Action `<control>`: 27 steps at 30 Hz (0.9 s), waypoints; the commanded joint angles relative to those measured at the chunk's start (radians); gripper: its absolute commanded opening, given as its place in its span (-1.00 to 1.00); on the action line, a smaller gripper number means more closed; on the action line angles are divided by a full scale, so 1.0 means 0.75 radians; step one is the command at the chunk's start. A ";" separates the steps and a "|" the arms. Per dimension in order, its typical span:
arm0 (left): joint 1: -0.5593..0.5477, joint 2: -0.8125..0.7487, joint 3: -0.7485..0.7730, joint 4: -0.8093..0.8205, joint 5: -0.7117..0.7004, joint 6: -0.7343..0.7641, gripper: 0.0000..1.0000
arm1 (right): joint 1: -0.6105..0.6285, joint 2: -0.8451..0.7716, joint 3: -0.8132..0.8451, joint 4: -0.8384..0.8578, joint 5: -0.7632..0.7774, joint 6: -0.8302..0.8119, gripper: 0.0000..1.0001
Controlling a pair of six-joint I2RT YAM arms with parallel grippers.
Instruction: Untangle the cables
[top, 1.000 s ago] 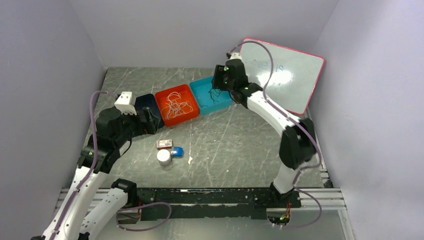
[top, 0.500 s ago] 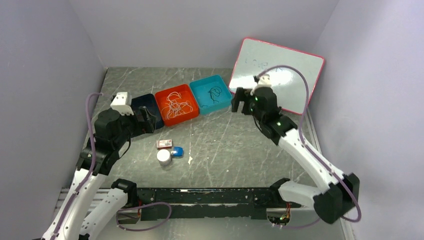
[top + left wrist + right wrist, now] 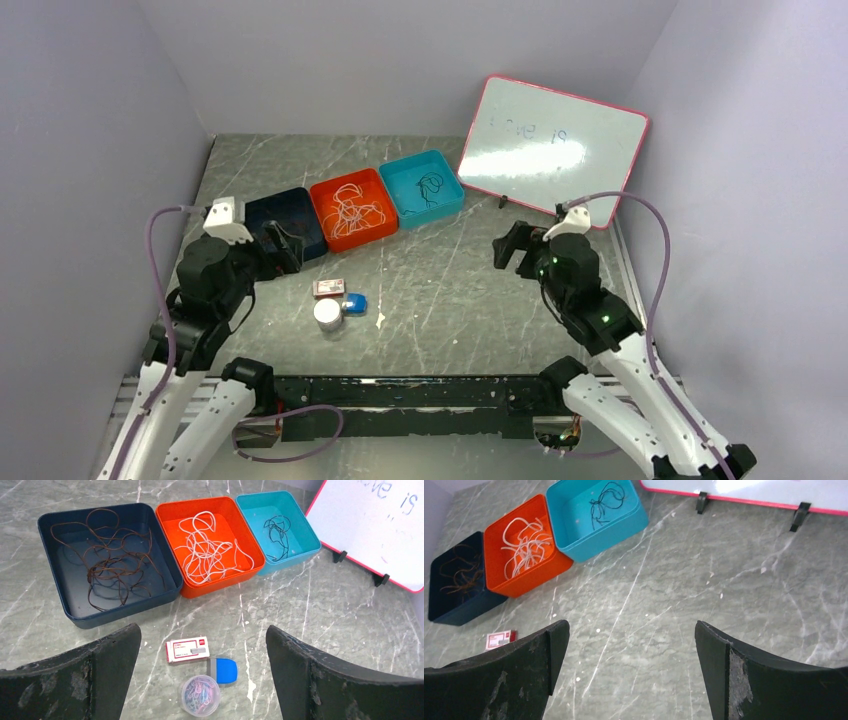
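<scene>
Left claw [image 3: 202,632]: released, empty, above the near-left worktop [image 3: 310,610].
Right claw [image 3: 631,626]: released, empty, over the right side.
Brown cable [image 3: 102,570]: loose in the navy tray [image 3: 47,550], far left.
White cable [image 3: 207,555]: in the orange tray [image 3: 220,586], middle.
Black cable [image 3: 277,530]: in the teal tray [image 3: 295,555], rightmost.

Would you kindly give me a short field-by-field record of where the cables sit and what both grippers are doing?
Dark blue square bin: holds tangled brown cable
Orange square bin: holds looped white cable
Teal square bin: holds small black cable
Left gripper: open, empty
Right gripper: open, empty
Nearby: pink-framed whiteboard; small red-and-white box; clear round tub of paper clips
</scene>
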 commanded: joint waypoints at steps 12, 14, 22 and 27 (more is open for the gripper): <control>-0.009 -0.121 -0.059 -0.013 -0.097 -0.078 0.99 | -0.007 -0.165 -0.065 -0.053 -0.051 -0.142 1.00; -0.007 -0.117 -0.062 -0.010 -0.100 -0.078 0.98 | -0.007 -0.161 -0.054 -0.063 -0.019 -0.142 1.00; -0.015 -0.123 -0.061 -0.017 -0.094 -0.076 0.99 | -0.007 -0.247 -0.089 -0.023 -0.007 -0.163 1.00; -0.027 -0.146 -0.060 -0.027 -0.121 -0.089 0.98 | -0.007 -0.232 -0.076 -0.037 -0.010 -0.169 1.00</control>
